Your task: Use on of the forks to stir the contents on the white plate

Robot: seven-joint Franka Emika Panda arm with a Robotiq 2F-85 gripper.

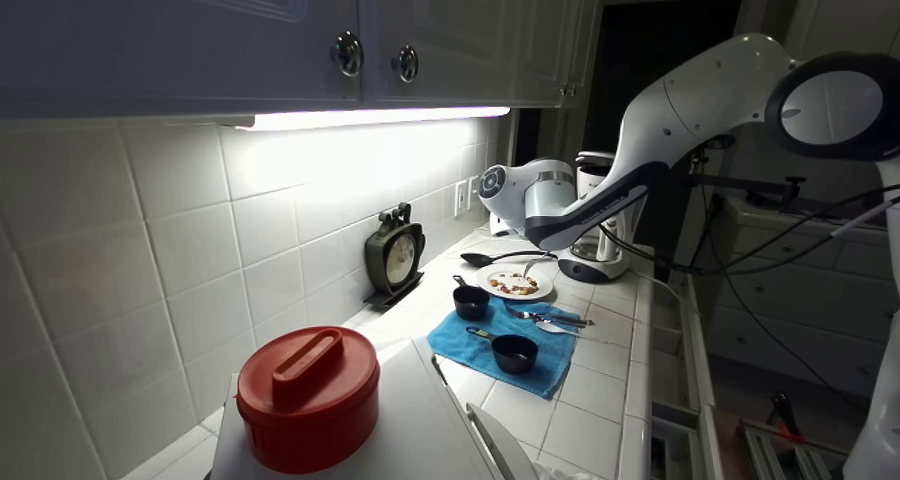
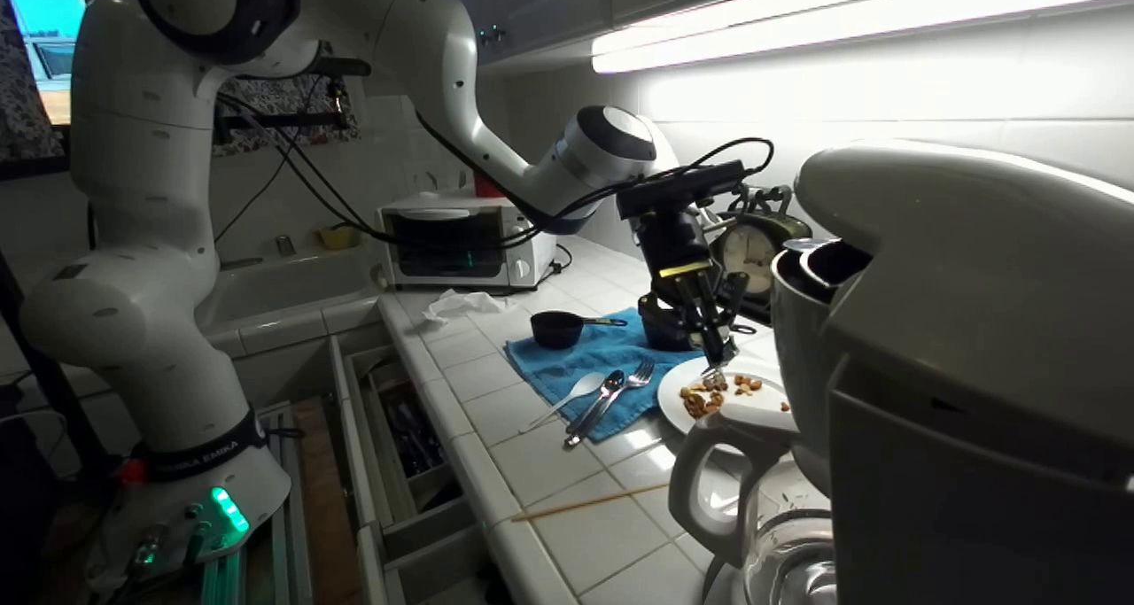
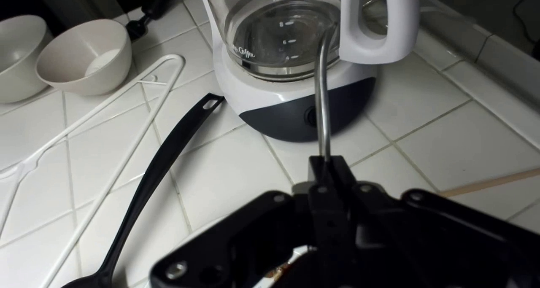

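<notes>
The white plate lies on the tiled counter and also shows in an exterior view. The brownish contents are scattered on it in small chunks and also show in an exterior view. My gripper points down above the plate, shut on a metal fork. The fork reaches down to the plate among the bits; whether its tines touch the plate I cannot tell. In the wrist view the fork's handle sticks out of the shut fingers. A second fork lies on the towel.
A blue towel holds two black measuring cups and spoons. A coffee maker stands close by the plate. A black ladle, a wooden stick and a scale are also near. A drawer is open below.
</notes>
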